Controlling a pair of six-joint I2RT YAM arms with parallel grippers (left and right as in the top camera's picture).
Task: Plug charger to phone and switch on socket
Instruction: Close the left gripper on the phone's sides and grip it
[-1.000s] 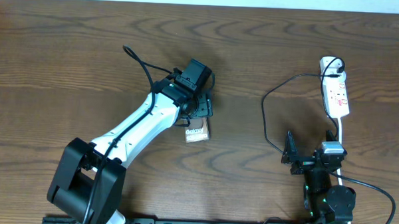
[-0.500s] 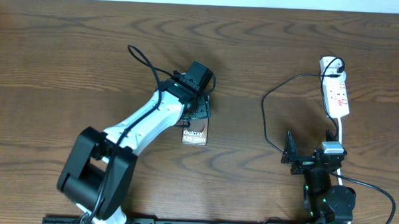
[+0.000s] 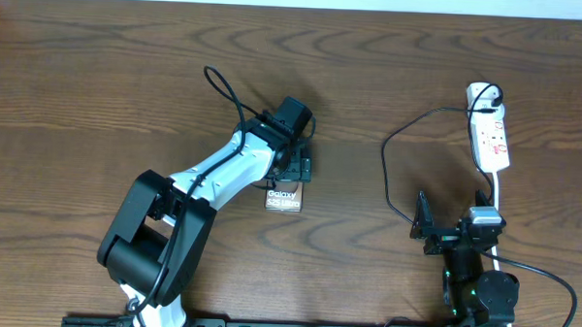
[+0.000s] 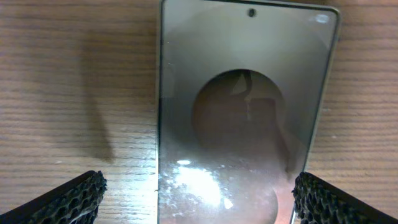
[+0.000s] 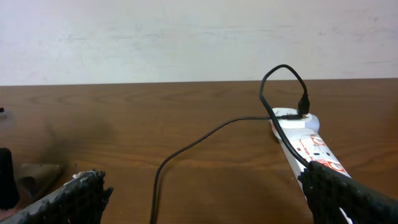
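The phone lies flat on the table with white "Galaxy" lettering; my left gripper hovers over its far end, open. In the left wrist view the glossy phone fills the space between the two open fingers, which do not touch it. The black charger cable loops from the white adapter plugged into the white socket strip at the right. My right gripper is open near the front edge; the cable runs between its fingers, and the socket lies by its right finger.
The socket's thick white cord runs toward the front past my right arm. A pale wall stands behind the table's far edge. Bare wood lies between phone and cable.
My left arm has swung its base link rightward and the gripper has settled slightly lower over the phone, whose lettering has turned straighter. The right arm has not moved.
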